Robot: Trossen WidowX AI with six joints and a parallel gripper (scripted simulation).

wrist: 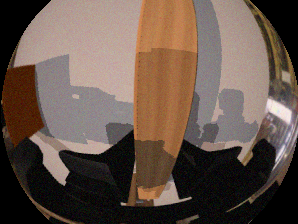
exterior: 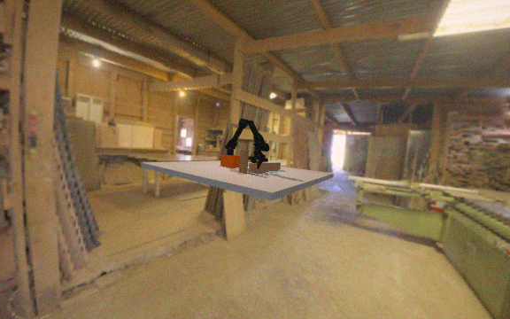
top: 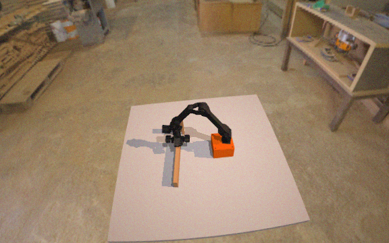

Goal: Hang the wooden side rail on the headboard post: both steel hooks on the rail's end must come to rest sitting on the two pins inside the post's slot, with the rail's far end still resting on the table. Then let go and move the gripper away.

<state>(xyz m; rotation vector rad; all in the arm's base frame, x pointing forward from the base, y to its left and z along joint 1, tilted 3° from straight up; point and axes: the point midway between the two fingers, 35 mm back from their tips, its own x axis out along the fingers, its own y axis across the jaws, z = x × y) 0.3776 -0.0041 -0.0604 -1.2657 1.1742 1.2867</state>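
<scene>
The wooden side rail lies along the white table, with its near end pointing at the top view. My gripper is down over the rail close to its far end and is shut on it, one finger on each long side. In the wrist view the rail runs up and away from between the fingers. The headboard post stands upright just beyond that end; in the top view only a wooden strip shows behind the arm. The hooks, slot and pins are hidden.
The arm's orange base sits on the table to the right of the rail; it also shows as a dark orange patch in the wrist view. Workshop benches, shelves and machines stand well away from the table.
</scene>
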